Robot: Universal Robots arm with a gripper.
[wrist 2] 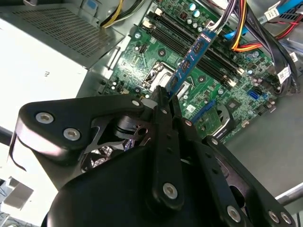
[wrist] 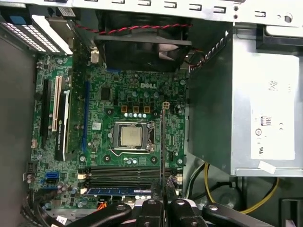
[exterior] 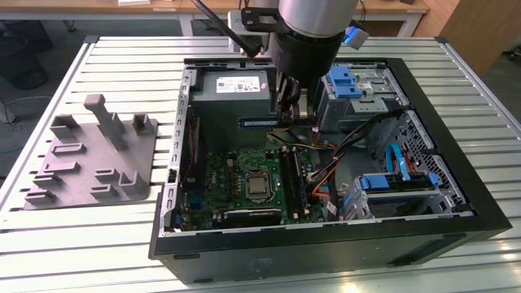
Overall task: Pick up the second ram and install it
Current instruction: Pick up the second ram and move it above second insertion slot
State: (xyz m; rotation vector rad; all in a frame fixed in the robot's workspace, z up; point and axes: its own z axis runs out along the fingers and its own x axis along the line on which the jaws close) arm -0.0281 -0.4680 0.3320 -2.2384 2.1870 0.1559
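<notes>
Even bright room light; glare whitens power supply point(wrist 2: 38, 80); shadow inside case point(exterior: 326, 250)

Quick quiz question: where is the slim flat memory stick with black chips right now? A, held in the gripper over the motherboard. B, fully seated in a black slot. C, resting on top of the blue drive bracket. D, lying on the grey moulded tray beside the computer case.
A: in the second wrist view the gripper is shut near the middle of the slim flat memory stick, which hangs free over the green motherboard.

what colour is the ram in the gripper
Blue, with black chips; the ram shows best in the second wrist view, held by the gripper.
</notes>
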